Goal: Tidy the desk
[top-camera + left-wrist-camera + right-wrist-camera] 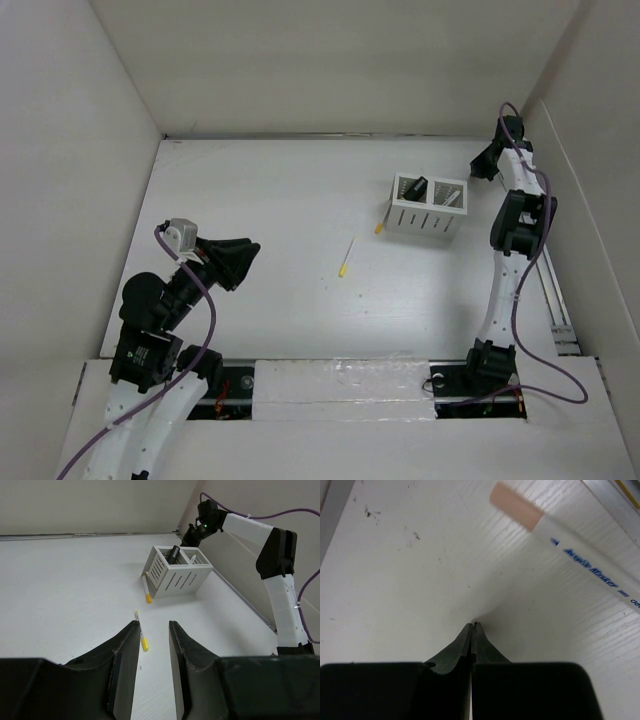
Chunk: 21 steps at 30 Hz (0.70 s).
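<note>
Two grippers, both empty: we see the right gripper [472, 626] clamped together, the left gripper [153, 625] slightly parted. Marker [580, 560] lies ahead-right of the right one, axis diagonal.

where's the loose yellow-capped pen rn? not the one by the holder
Top view: the yellow-capped pen lies in the middle of the desk, near-left of the pen holder, clear of it. Left wrist view: just ahead of the left gripper.
</note>
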Each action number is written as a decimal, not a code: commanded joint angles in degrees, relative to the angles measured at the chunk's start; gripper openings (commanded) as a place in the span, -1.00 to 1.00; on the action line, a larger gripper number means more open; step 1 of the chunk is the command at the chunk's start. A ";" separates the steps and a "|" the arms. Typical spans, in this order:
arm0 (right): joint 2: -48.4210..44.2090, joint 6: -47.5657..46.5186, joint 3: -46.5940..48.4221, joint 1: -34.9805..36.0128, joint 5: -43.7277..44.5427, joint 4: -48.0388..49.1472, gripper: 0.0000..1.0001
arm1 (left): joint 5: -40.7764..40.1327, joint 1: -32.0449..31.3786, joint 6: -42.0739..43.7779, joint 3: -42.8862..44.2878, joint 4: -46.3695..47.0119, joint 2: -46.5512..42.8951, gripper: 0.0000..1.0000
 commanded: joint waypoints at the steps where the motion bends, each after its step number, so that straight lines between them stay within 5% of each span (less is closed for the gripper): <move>1: -5.73 -0.64 -4.04 0.10 -2.01 1.19 -1.00 | 0.41 0.22 0.52 1.24 2.29 -0.15 -0.47; 7: -17.95 0.95 -21.88 0.10 -2.91 13.13 -1.00 | 0.59 0.22 0.52 1.15 2.29 -0.32 -0.47; 11: -17.28 1.04 -14.81 -1.92 8.15 10.20 -0.99 | 0.68 0.22 0.61 1.32 2.47 0.38 -0.47; 13: -12.36 0.86 -6.05 -2.80 9.58 6.85 -0.71 | 0.24 0.22 0.79 1.33 2.29 0.56 -0.47; 14: -7.82 0.16 -1.21 -3.41 11.58 3.26 -0.33 | -0.72 0.22 0.96 1.50 1.86 0.64 -0.47; 15: -7.77 0.16 -1.16 -3.42 11.60 3.23 -0.32 | -0.73 0.22 0.96 1.50 1.85 0.64 -0.47; 18: -4.18 -2.21 4.37 -3.42 15.02 1.74 0.15 | -1.17 0.22 1.23 1.59 1.50 1.35 -0.47; 21: -3.29 -5.28 6.31 -3.95 14.77 0.85 0.41 | -1.26 0.22 1.23 1.68 1.42 1.87 -0.47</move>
